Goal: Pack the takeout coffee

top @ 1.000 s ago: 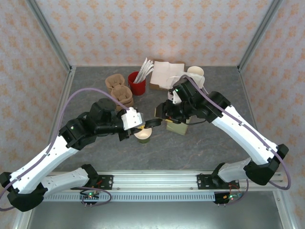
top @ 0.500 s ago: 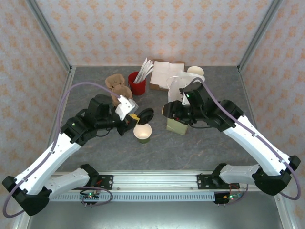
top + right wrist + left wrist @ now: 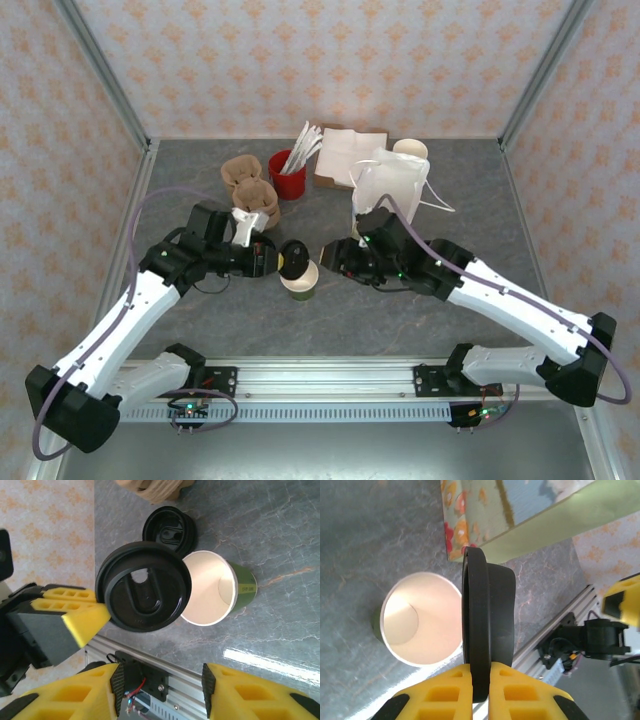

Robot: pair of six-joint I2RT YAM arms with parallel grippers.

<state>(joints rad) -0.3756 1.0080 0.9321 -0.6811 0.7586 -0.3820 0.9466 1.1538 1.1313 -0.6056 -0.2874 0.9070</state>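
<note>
takeout coffee (image 3: 300, 281): top view; standing upright and open-mouthed on the grey table (image 3: 250, 325), between the two grippers, wearing no lid.
left gripper (image 3: 281, 260): top view; clamping a black lid (image 3: 294, 257) held on edge, just over the cup's left rim.
right gripper (image 3: 333, 256): top view; hovering just right of the cup, with the white bag (image 3: 392, 185) standing behind it.
lid, left wrist view: the lid (image 3: 487, 625) is sitting pinched by its rim between the yellow fingers (image 3: 445, 697). It is standing vertical beside the cup (image 3: 422, 625), not flat over it.
cup, right wrist view: the cup (image 3: 215, 592) is lying partly behind the held lid (image 3: 145, 587). A spare lid (image 3: 169, 532) is resting on the table beyond.
right jaws, right wrist view: standing apart, gripping nothing.
risk, tilt: the lid is sitting edge-on, so pressing down now would likely be jamming one side and missing the rim.
risk, tipping: nothing is bracing the light empty cup, so a sideways push from the lid could be knocking it over.
risk, crowding: both grippers are working close to the cup and could be colliding.
</note>
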